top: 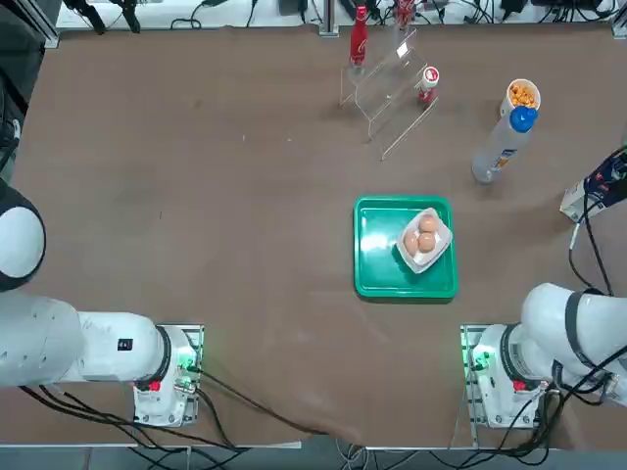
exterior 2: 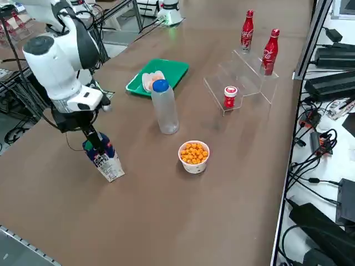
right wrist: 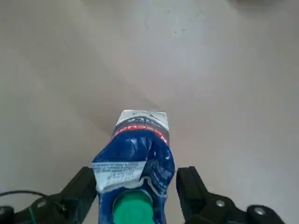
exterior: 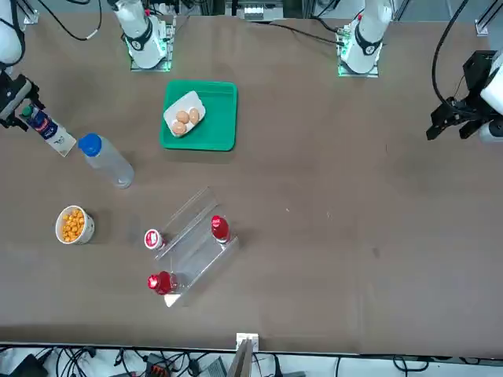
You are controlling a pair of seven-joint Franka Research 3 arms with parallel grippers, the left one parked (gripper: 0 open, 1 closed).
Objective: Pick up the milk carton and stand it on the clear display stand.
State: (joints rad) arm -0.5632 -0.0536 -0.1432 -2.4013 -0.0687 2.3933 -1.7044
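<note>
Glossy green plastic tray (top: 374, 249), clear smooth display stand (exterior 2: 252, 77), matt brown tabletop (top: 245, 196)

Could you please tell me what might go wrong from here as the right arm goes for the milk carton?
The right gripper is open around the milk carton, with a gap beside one finger, so uneven closing might shove or tip it. The carton's upper part looks creased, so a hard squeeze could deform it. Later, bottles on the clear display stand leave limited room, and placing the carton might knock one over.
</note>
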